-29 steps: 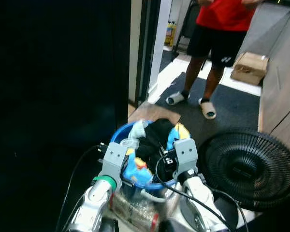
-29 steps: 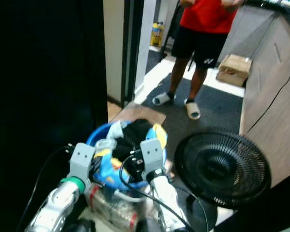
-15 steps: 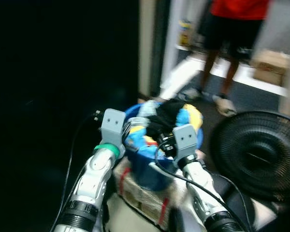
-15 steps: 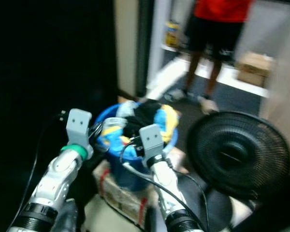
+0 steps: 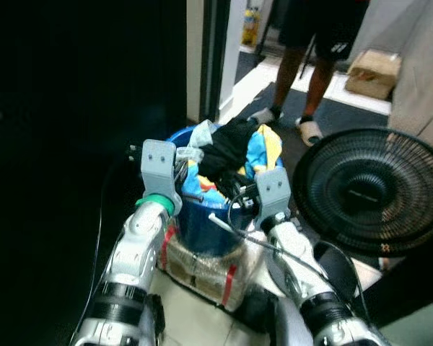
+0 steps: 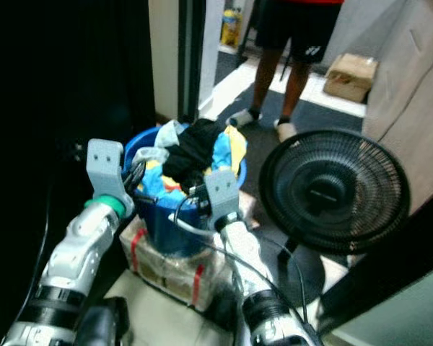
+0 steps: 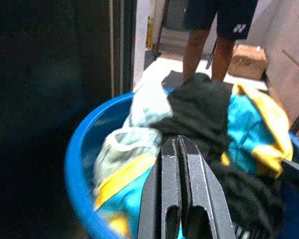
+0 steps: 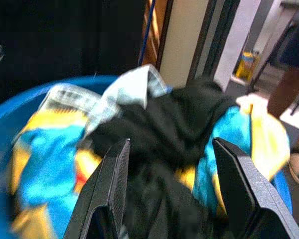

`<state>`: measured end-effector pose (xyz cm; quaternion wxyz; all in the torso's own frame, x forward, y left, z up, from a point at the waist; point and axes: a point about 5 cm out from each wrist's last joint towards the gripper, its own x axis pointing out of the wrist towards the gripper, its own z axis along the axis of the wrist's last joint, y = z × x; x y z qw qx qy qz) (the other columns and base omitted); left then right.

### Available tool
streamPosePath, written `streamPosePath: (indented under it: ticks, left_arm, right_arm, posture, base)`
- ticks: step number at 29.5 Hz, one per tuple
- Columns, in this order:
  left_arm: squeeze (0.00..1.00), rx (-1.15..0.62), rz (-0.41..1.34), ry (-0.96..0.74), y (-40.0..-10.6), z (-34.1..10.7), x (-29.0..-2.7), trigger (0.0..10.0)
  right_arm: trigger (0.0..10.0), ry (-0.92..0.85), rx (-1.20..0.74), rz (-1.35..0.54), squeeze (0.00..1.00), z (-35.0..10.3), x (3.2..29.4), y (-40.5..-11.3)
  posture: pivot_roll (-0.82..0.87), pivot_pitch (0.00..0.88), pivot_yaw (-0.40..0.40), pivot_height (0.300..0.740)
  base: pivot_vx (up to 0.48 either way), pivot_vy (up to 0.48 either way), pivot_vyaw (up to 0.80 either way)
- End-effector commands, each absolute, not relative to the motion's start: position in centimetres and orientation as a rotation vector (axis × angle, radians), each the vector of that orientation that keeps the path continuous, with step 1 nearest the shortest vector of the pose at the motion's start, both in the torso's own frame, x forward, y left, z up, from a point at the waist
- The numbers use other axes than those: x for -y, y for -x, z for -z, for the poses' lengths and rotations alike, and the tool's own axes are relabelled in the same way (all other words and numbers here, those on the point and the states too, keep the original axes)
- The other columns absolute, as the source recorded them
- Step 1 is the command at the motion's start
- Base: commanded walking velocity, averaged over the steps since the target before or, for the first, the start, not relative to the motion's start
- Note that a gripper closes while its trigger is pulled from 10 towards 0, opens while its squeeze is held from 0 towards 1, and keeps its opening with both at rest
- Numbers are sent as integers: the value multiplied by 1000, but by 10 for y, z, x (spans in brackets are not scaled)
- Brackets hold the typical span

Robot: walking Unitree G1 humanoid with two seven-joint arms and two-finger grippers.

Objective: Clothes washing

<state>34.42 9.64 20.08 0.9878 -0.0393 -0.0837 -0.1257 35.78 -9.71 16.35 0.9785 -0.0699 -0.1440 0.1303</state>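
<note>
A blue laundry bucket (image 5: 202,223) sat at the centre of the frame, heaped with clothes (image 5: 231,155): a black garment on top, blue-and-yellow cloth and a pale piece beside it. It rested on a plastic-wrapped bundle (image 5: 202,268) on the floor. The left pincer (image 7: 178,189) hung over the bucket's near left rim, its fingers clenched together and grasping nothing. The right pincer (image 8: 172,191) hovered at the near right side, fingers spread, released, above the black garment. A black fan (image 5: 372,191) stood at the right of the frame, and a person's legs (image 5: 303,79) showed at the upper middle.
</note>
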Motion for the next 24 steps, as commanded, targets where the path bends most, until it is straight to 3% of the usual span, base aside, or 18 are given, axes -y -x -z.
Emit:
streamPosePath:
  ticks: [1,24]
  left_arm:
    - [0,146,268,87,-343,-199,-93,10000]
    - [0,100,291,86,-338,-192,-86,10000]
  right_arm:
    - [10000,130,271,-242,0,-157,103,-357]
    - [10000,145,258,-274,0,-147,101,-348]
  posture:
    - [143,90,0,480]
    - [132,83,9,480]
  base:
    - [0,0,0]
    - [0,0,0]
